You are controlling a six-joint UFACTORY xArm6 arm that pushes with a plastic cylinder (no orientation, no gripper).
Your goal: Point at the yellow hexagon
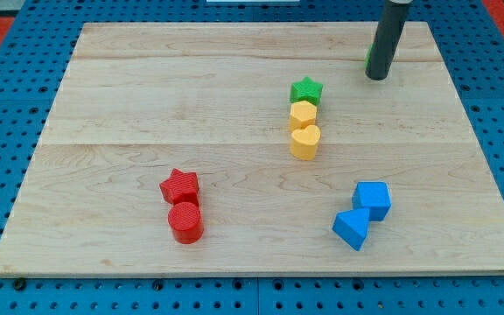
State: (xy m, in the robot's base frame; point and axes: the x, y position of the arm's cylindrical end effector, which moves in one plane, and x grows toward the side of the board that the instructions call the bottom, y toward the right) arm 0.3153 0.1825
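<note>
The yellow hexagon [303, 114] lies right of the board's middle, between a green star [306, 90] above it and a yellow heart [304, 141] below it; the three touch in a column. My tip [375, 78] rests on the board near the view's top right, up and to the right of the hexagon, apart from it. A green block [368, 58] shows only as a sliver behind the rod's left side.
A red star [179, 185] and a red cylinder [185, 221] sit together at lower left. A blue cube [372, 199] and a blue triangular block [352, 229] sit together at lower right. The wooden board [129, 105] lies on a blue pegboard.
</note>
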